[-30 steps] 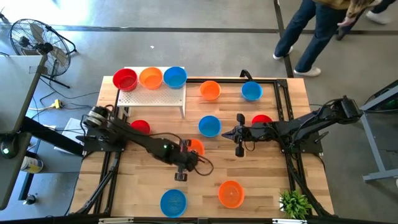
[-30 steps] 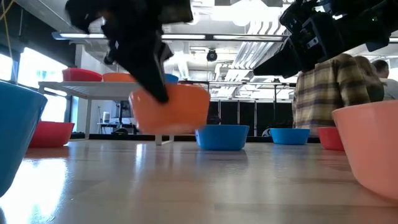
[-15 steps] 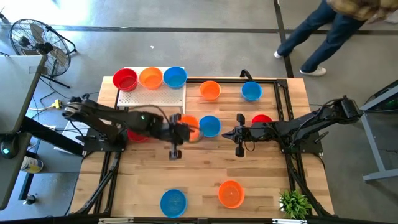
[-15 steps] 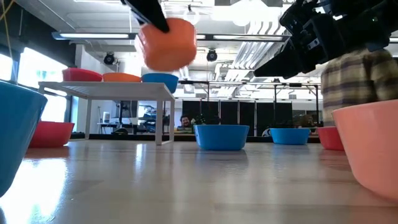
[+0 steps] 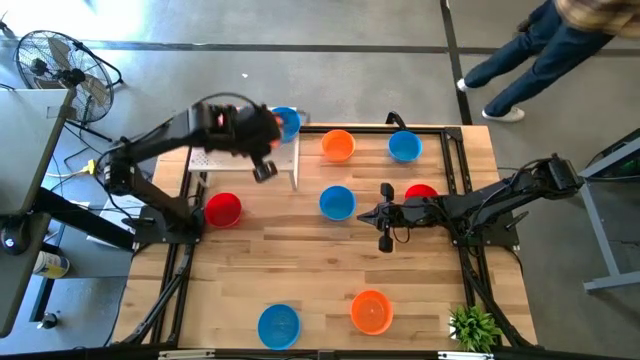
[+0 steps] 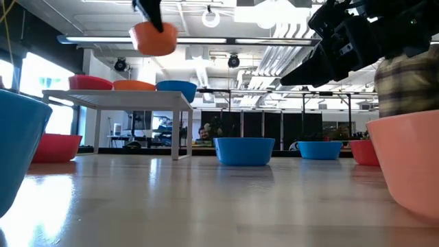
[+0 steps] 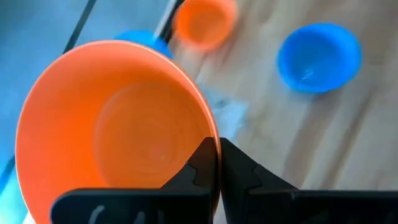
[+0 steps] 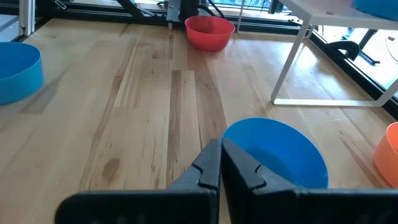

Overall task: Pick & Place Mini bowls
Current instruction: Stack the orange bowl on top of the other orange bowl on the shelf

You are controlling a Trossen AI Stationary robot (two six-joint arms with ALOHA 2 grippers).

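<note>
Low view: the left gripper (image 6: 152, 17), pinched on an orange mini bowl (image 6: 154, 38), has swung up from table level to above the white board (image 6: 116, 96); release onto it seems next. Right gripper (image 5: 385, 217) waits shut.

I see my left gripper (image 5: 263, 170) over the raised board (image 5: 246, 157), a bowl (image 7: 118, 124) in its jaws. Beyond my right gripper (image 5: 385, 240), mid-surface (image 5: 320, 280), sits another bowl (image 5: 337, 202).

No legible text, label, brand, number or sign can be made out on any surface shown in these views.
</note>
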